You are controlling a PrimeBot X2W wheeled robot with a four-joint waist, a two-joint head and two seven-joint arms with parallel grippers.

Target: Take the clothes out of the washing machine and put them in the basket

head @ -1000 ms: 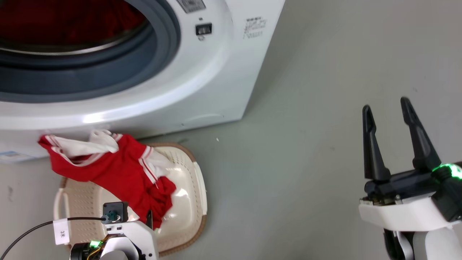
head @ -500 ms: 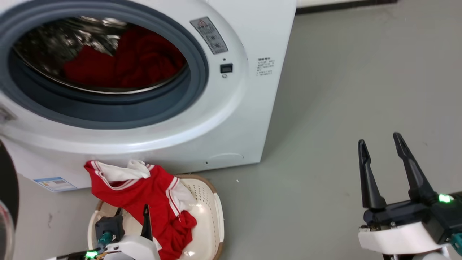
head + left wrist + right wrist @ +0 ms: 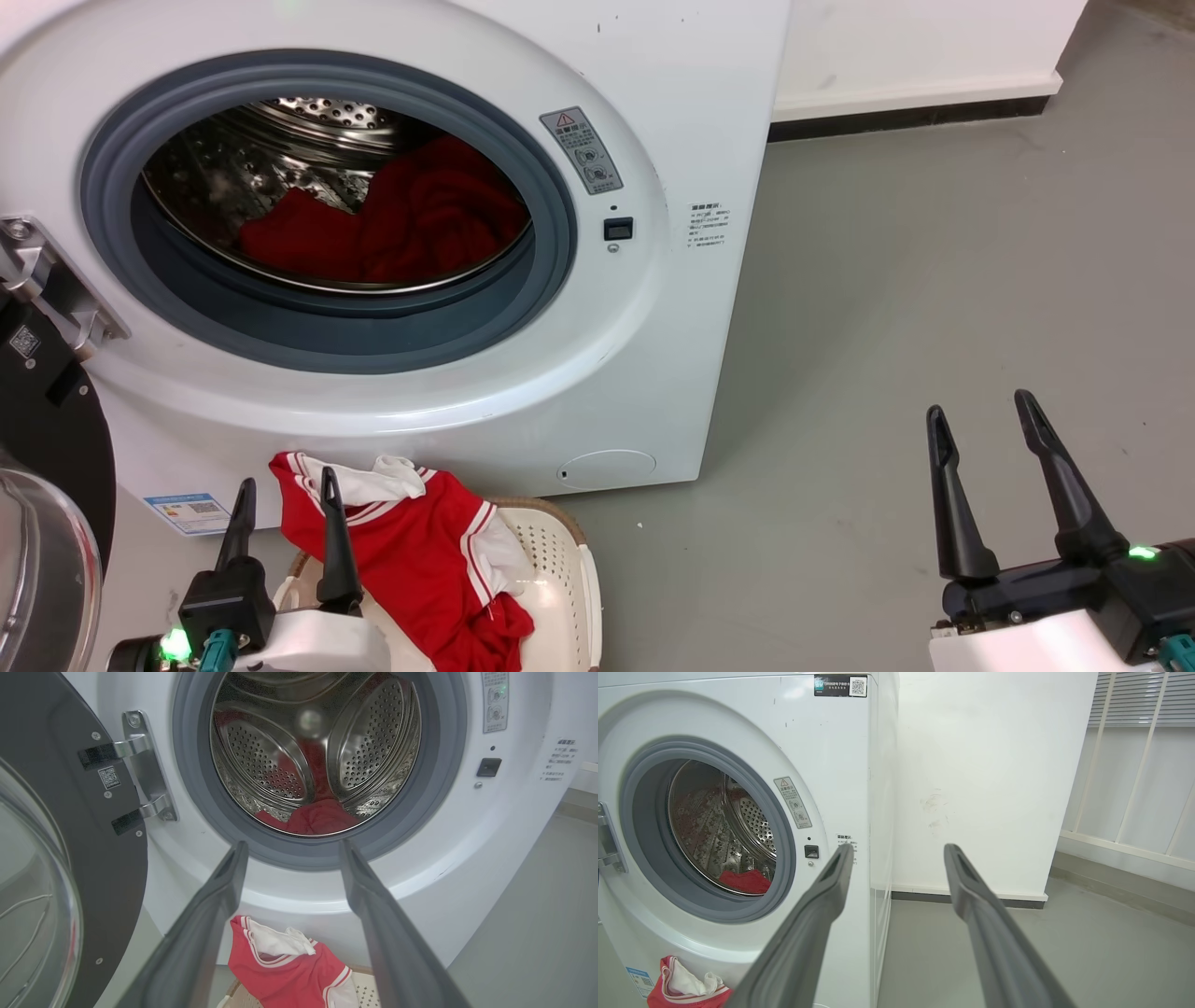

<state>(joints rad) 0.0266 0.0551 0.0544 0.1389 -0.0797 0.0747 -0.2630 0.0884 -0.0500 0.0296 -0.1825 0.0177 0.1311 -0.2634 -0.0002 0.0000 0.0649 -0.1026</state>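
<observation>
Head view: red clothes [image 3: 392, 229] lay heaped low in the washing machine [image 3: 653, 373] drum; one garment [image 3: 411, 560] lay draped over the basket [image 3: 560, 569].
Judged soft, light and limp, so best pinched at a raised fold. Both claws were spread and empty: left gripper [image 3: 287, 478], right gripper [image 3: 980, 408].

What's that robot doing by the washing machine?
It is unloading the washing machine. One red shirt lies in the basket, draped over its rim, and more red clothes wait in the drum. The left gripper, open and empty, points toward the drum; the right gripper hangs open over the floor.
</observation>
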